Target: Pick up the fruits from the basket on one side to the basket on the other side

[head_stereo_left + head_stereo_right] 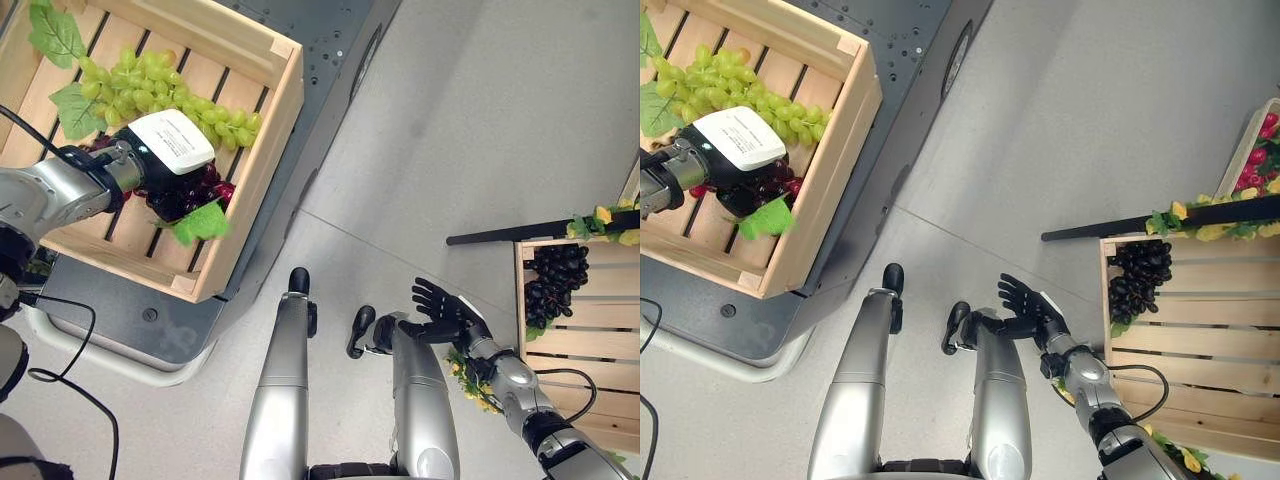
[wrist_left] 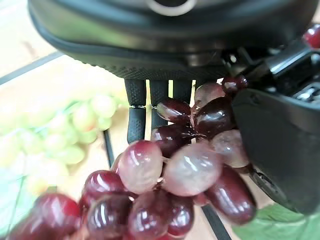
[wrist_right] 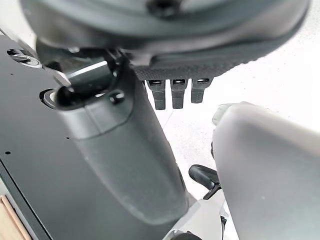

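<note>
Crates (image 1: 262, 150) were pale slatted wood, matt; red grapes (image 2: 190, 170) looked glossy and smooth. Floor (image 1: 480, 120) was smooth grey; left hand (image 2: 280, 145) matt black plastic.

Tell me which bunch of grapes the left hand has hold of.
The red grapes in the left crate; the left hand curls round them. The green grapes lie loose behind, and the black grapes sit in the right crate.

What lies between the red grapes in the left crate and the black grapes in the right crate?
In the left eye view: the left crate's wall, bare grey floor, and lower down the open right robot hand, between red grapes and black grapes.
</note>
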You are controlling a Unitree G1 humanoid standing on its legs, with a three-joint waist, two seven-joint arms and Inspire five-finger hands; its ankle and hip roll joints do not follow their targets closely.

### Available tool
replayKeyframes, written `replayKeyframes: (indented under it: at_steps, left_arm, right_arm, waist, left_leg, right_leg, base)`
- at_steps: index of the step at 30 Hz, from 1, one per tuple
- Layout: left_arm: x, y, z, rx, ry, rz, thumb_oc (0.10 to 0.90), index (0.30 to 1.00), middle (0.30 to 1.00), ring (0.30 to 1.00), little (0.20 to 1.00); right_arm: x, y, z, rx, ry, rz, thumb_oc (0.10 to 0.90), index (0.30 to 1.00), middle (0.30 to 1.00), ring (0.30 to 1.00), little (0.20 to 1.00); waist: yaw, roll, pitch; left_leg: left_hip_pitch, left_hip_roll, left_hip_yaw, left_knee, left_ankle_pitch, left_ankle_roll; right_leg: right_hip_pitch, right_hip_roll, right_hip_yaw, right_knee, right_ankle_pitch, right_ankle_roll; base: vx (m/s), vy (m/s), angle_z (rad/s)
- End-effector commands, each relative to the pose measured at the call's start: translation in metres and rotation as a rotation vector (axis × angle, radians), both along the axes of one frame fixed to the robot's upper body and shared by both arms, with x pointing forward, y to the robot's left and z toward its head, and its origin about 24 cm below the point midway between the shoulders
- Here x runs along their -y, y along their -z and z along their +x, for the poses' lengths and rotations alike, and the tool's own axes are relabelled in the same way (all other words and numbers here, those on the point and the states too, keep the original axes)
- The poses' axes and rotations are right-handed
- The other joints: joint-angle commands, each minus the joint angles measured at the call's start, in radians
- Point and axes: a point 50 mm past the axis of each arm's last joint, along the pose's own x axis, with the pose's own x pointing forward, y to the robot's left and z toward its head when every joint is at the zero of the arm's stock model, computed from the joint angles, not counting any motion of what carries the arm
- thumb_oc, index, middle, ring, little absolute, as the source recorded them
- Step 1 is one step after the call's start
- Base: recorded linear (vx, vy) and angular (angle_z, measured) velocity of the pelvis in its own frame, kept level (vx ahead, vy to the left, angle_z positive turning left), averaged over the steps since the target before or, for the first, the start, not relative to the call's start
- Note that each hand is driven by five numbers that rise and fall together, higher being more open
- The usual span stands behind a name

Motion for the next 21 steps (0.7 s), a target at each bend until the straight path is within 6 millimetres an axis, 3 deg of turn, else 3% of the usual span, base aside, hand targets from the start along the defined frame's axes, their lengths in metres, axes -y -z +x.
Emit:
replayKeyframes:
  at_steps: [1, 7, 11, 12, 14, 15, 17, 18, 21]
  left_arm:
    - [-0.008, 0.003, 0.006, 0.075, -0.098, -0.026, 0.4, 0.3, 0.3, 0.3, 0.3]
    - [-0.012, 0.0, 0.004, 0.172, -0.08, -0.117, 0.4, 0.3, 0.3, 0.3, 0.3]
    - [-0.023, -0.005, -0.001, 0.292, -0.104, -0.314, 0.4, 0.3, 0.3, 0.3, 0.3]
    - [-0.033, -0.007, -0.006, 0.372, -0.128, -0.493, 0.4, 0.3, 0.3, 0.3, 0.3]
    - [-0.04, -0.008, -0.011, 0.451, -0.136, -0.687, 0.4, 0.3, 0.3, 0.3, 0.3]
    - [-0.052, -0.002, -0.018, 0.526, -0.149, -0.909, 0.4, 0.3, 0.3, 0.3, 0.3]
    - [-0.058, 0.004, -0.022, 0.555, -0.151, -1.007, 0.4, 0.3, 0.3, 0.3, 0.3]
    - [-0.067, 0.016, -0.031, 0.597, -0.141, -1.191, 0.4, 0.3, 0.3, 0.3, 0.3]
    - [-0.077, 0.034, -0.042, 0.63, -0.152, -1.443, 0.4, 0.3, 0.3, 0.3, 0.3]
  right_arm:
    - [0.009, -0.016, 0.002, 0.117, 0.041, 0.049, 0.8, 0.9, 0.9, 0.9, 0.9]
    - [0.006, -0.013, 0.0, 0.106, 0.038, 0.054, 0.8, 0.9, 0.9, 0.9, 0.9]
    - [0.003, -0.013, 0.0, 0.109, 0.039, 0.068, 0.8, 0.9, 0.9, 0.9, 0.9]
    - [0.0, -0.011, -0.001, 0.106, 0.037, 0.073, 0.8, 0.9, 0.9, 0.9, 0.9]
    - [-0.003, -0.01, -0.003, 0.106, 0.039, 0.08, 0.8, 0.9, 0.9, 0.9, 0.9]
    - [-0.007, -0.008, -0.005, 0.103, 0.044, 0.092, 0.8, 0.9, 0.9, 0.9, 0.9]
    - [-0.01, -0.006, -0.006, 0.102, 0.045, 0.098, 0.8, 0.9, 0.9, 0.9, 0.9]
    - [-0.015, -0.004, -0.008, 0.1, 0.044, 0.103, 0.8, 0.9, 0.9, 0.9, 0.9]
    - [-0.026, -0.002, -0.011, 0.086, 0.039, 0.112, 0.8, 0.9, 0.9, 0.9, 0.9]
  waist:
    - [0.001, 0.022, -0.011]
    - [0.009, 0.032, -0.011]
    - [0.015, 0.041, -0.011]
    - [0.021, 0.043, -0.011]
    - [0.025, 0.046, -0.011]
    - [0.032, 0.046, -0.011]
    - [0.036, 0.047, -0.011]
    - [0.039, 0.049, -0.011]
    - [0.039, 0.056, -0.011]
  left_leg:
    - [0.123, -0.013, 0.068, -0.032, -0.16, 0.051]
    - [0.177, -0.015, 0.07, -0.056, -0.163, 0.053]
    - [0.231, -0.021, 0.07, -0.08, -0.161, 0.053]
    - [0.267, -0.023, 0.07, -0.094, -0.163, 0.053]
    - [0.295, -0.027, 0.069, -0.106, -0.162, 0.055]
    - [0.336, -0.031, 0.067, -0.123, -0.161, 0.055]
    - [0.359, -0.034, 0.066, -0.133, -0.161, 0.055]
    - [0.406, -0.039, 0.064, -0.15, -0.162, 0.055]
    - [0.509, -0.039, 0.069, -0.199, -0.161, 0.055]
  right_leg:
    - [0.012, 0.022, -0.019, -0.126, 0.182, 0.001]
    - [0.06, 0.018, -0.014, -0.147, 0.18, 0.003]
    - [0.109, 0.018, -0.006, -0.174, 0.183, 0.005]
    - [0.146, 0.02, -0.001, -0.193, 0.184, 0.006]
    - [0.171, 0.021, 0.002, -0.206, 0.184, 0.007]
    - [0.212, 0.024, 0.007, -0.226, 0.183, 0.007]
    - [0.233, 0.025, 0.01, -0.234, 0.181, 0.007]
    - [0.277, 0.028, 0.017, -0.252, 0.178, 0.005]
    - [0.365, 0.029, 0.033, -0.295, 0.175, 0.005]
  base:
    - [-0.02, -0.014, -0.08]
    - [0.0, -0.007, -0.02]
    - [0.0, -0.027, 0.0]
    - [0.0, -0.034, 0.0]
    - [0.0, -0.059, -0.03]
    - [0.01, -0.068, -0.02]
    - [0.01, -0.059, 0.02]
    - [0.03, -0.073, -0.03]
    - [0.04, -0.055, -0.03]
